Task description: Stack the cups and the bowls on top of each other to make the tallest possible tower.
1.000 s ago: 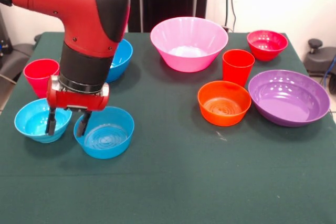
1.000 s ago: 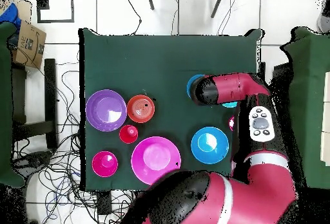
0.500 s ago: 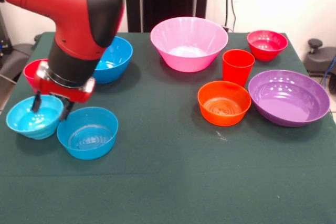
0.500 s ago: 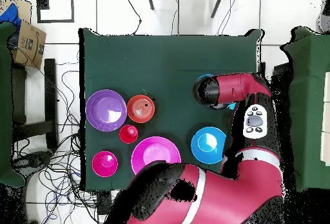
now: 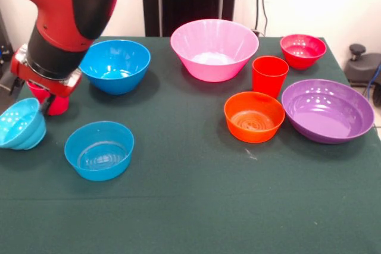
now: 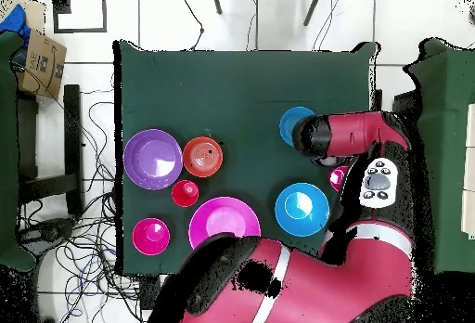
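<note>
My gripper (image 5: 37,103) hangs at the table's left edge, right at the rim of the small light-blue bowl (image 5: 20,125), which sits tilted. Behind the gripper the pinkish-red cup (image 5: 58,106) is mostly hidden. The small blue bowl (image 5: 99,150) stands upright just to the right, and the deep blue bowl (image 5: 115,65) is behind it. The pink bowl (image 5: 214,48), small red bowl (image 5: 303,49), orange-red cup (image 5: 269,75), orange bowl (image 5: 254,116) and purple bowl (image 5: 327,110) stand apart on the right. Nothing is stacked. In the overhead view the arm (image 6: 357,138) covers the light-blue bowl.
The light-blue bowl is close to the table's left edge (image 5: 5,154). A cardboard box (image 6: 37,58) and cables (image 6: 88,236) lie on the floor beside the table in the overhead view.
The gripper moved left and rose; the light-blue bowl went left with it and tipped. The small blue bowl slid left earlier and now stays put. The deep blue bowl is uncovered.
</note>
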Robot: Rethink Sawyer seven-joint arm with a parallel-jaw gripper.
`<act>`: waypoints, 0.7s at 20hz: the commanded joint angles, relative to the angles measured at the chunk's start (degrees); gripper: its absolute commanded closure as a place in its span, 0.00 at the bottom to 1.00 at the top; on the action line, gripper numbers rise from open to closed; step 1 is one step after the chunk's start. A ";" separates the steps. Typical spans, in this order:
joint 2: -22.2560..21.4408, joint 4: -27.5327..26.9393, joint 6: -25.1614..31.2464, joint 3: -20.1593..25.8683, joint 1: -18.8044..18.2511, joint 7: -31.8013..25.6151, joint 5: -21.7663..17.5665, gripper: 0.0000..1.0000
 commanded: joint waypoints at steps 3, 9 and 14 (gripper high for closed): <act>-0.54 1.06 1.08 2.35 0.65 6.76 3.98 0.00; -1.61 6.26 -5.32 5.60 -1.59 7.65 8.42 0.00; -2.67 11.06 -8.47 9.92 -4.69 3.47 12.45 0.00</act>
